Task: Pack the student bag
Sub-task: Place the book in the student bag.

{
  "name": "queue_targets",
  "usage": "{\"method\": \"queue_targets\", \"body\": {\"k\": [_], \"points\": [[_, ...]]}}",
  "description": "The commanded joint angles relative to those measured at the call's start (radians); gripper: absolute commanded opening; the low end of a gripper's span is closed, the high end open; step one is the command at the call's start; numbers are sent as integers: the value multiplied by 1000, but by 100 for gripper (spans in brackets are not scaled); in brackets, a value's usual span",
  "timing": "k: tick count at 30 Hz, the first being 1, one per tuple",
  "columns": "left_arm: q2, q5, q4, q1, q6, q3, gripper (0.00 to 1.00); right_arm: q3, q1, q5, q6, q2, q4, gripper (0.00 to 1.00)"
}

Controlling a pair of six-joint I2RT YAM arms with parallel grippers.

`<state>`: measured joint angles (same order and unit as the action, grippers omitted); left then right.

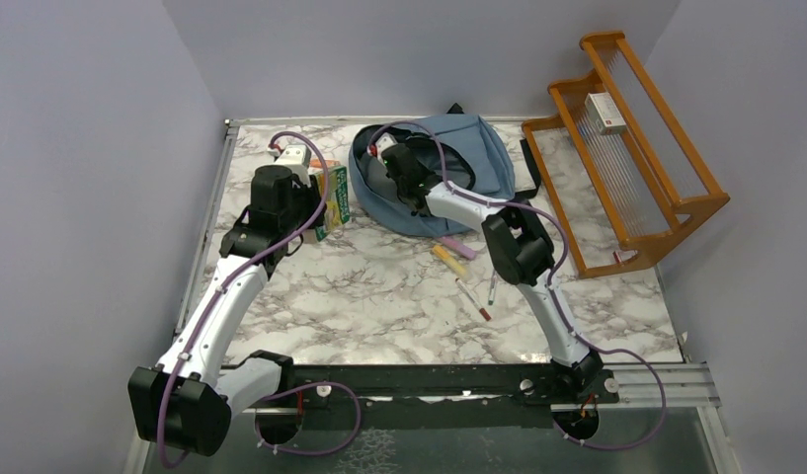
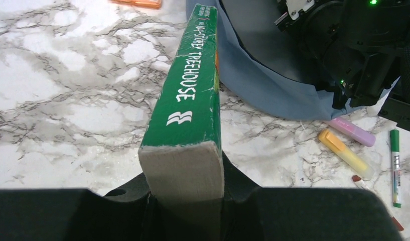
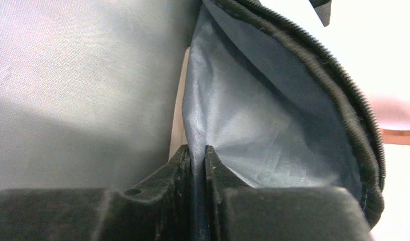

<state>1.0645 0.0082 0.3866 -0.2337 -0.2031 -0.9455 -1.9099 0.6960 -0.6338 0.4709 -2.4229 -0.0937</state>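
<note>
The slate-blue student bag (image 1: 478, 158) lies at the back middle of the table with its mouth open to the left. My right gripper (image 1: 394, 163) is at that mouth, shut on a fold of the bag's grey lining (image 3: 233, 125) beside the dark zipper (image 3: 343, 100). My left gripper (image 1: 315, 202) is shut on a green book (image 2: 192, 100), spine up, held just left of the bag (image 2: 263, 85). The book (image 1: 333, 202) points toward the bag's opening.
A pink highlighter (image 1: 458, 248), a yellow highlighter (image 1: 449, 261), a red pen (image 1: 473, 300) and a green pen (image 1: 492, 288) lie in front of the bag. A wooden rack (image 1: 626, 138) stands at the right. A white box (image 1: 292, 156) sits on the rack.
</note>
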Motion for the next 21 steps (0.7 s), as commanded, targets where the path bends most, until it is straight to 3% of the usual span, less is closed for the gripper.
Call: {"method": "queue_targets", "body": {"k": [1,3,8,16,21], "points": [[10,118,-110,4,-29,-57,0,25,-13,32,-52,110,-23,10],[35,192,-101,4,-43,-99,0,43,-24,50,-89,152,-34,1],[110,395,-104,4,-95,-207,0,108,-63,168,-206,267,-47,1],[224,487,-213,5,-304,-229,0,228,-142,438,-406,418,14,1],[321,538,-325,5,-482,-233,0,291,-159,478,-441,469,79,0]]}}
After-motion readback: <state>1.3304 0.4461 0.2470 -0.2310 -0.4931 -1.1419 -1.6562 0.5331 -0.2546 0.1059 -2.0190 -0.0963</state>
